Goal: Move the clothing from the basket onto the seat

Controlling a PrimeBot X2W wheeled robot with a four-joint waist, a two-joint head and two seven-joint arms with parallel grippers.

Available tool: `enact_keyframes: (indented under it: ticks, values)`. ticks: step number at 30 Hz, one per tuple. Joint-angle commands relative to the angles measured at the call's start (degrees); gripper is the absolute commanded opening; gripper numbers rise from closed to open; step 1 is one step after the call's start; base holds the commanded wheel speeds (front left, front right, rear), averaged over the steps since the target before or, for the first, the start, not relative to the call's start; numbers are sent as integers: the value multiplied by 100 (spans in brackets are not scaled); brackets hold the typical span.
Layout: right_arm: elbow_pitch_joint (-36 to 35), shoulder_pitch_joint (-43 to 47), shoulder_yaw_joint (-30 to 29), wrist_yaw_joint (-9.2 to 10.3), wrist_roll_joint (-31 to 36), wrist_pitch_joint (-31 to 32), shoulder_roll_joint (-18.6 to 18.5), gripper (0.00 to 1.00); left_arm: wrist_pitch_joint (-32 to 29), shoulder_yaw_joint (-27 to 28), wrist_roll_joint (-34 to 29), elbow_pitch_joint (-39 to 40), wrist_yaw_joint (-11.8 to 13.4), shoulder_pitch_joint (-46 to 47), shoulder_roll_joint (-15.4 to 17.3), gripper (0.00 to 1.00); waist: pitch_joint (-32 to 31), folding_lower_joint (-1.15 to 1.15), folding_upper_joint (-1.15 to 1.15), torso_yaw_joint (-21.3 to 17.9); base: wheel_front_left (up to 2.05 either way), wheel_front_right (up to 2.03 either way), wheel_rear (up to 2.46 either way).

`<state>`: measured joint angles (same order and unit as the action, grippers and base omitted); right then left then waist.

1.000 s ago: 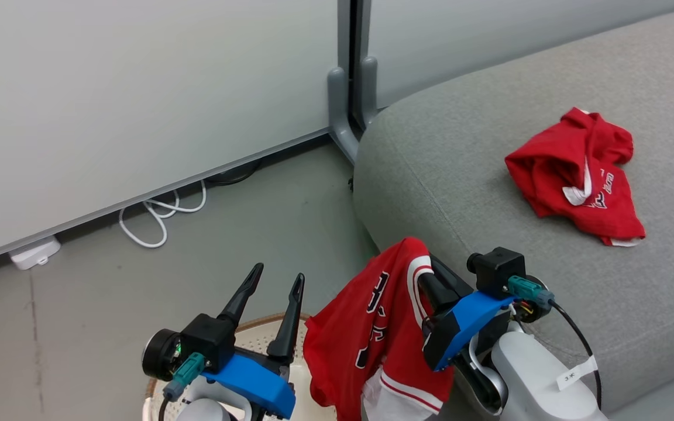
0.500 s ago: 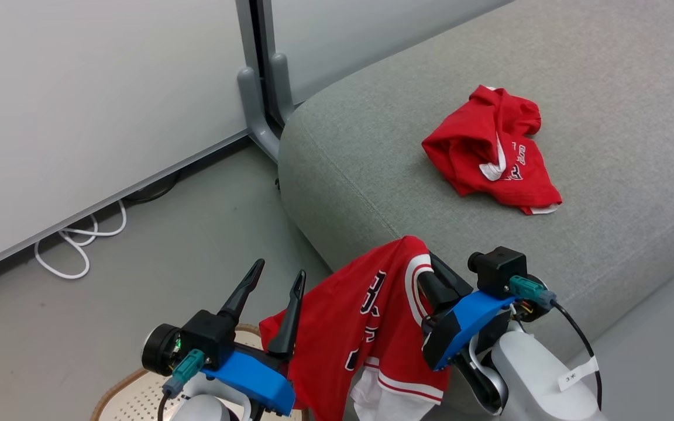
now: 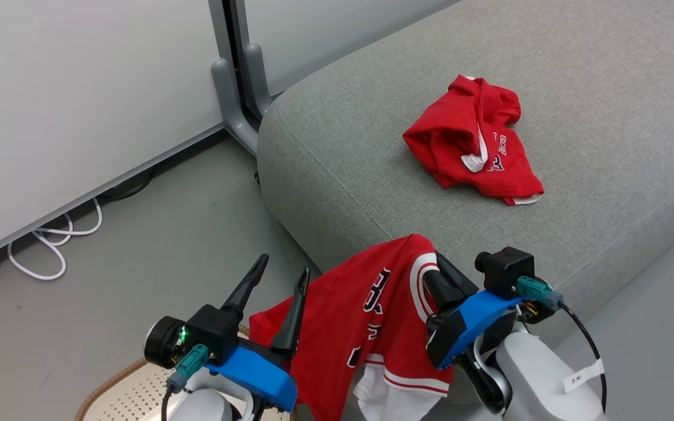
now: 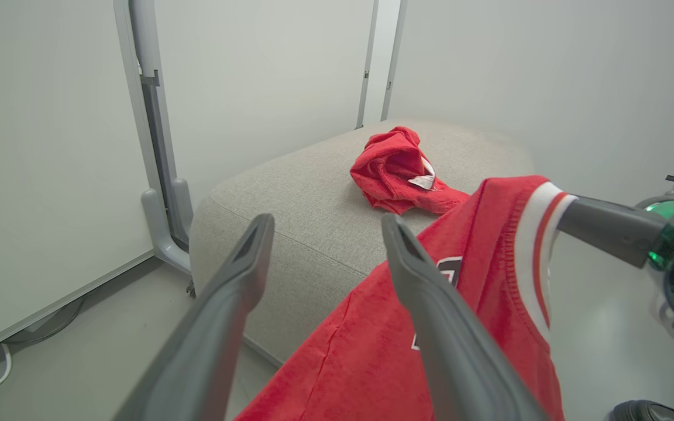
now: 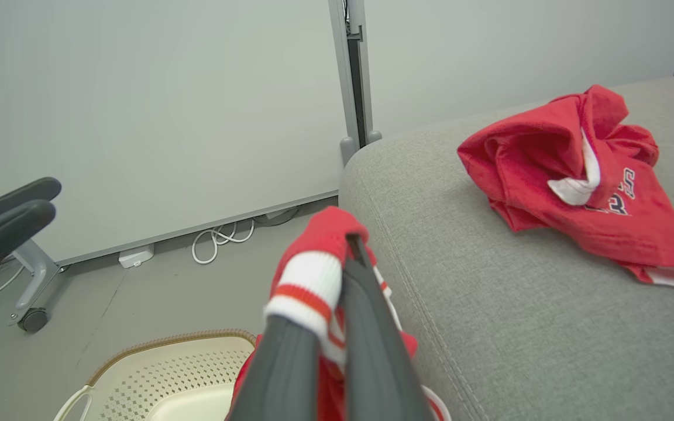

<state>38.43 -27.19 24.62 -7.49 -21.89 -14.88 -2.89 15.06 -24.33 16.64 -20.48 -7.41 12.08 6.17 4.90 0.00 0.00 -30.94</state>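
Red jersey (white-trimmed, black lettering) hangs bunched from the right gripper

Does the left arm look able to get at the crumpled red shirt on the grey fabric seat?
Probably yes: the left gripper is open and empty, and the crumpled red shirt lies uncovered on the grey fabric seat. Only the red basketball jersey hanging from the right gripper crowds its path.

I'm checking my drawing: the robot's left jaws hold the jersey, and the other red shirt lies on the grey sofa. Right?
No: the right jaws hold the jersey; the left jaws stand open, as the head view shows. The other red shirt lies on the grey sofa.
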Motion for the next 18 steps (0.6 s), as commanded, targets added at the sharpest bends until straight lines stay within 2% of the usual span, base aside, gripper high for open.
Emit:
enact_keyframes:
  ticks: [1,10,18]
  values:
    - [-32,52,-15,-1,21,-39,1,0,17,-1,21,-8,-10,86,29,100,2,0,0,2,0,0,0]
    - [-12,-310,-120,-1,-187,-18,1,0,17,26,-42,20,-10,94,84,100,104,0,0,-8,0,0,0]
    - [114,-1603,-835,-1,-8,271,2,0,17,45,-174,208,-10,189,241,100,522,0,0,-38,0,0,0]
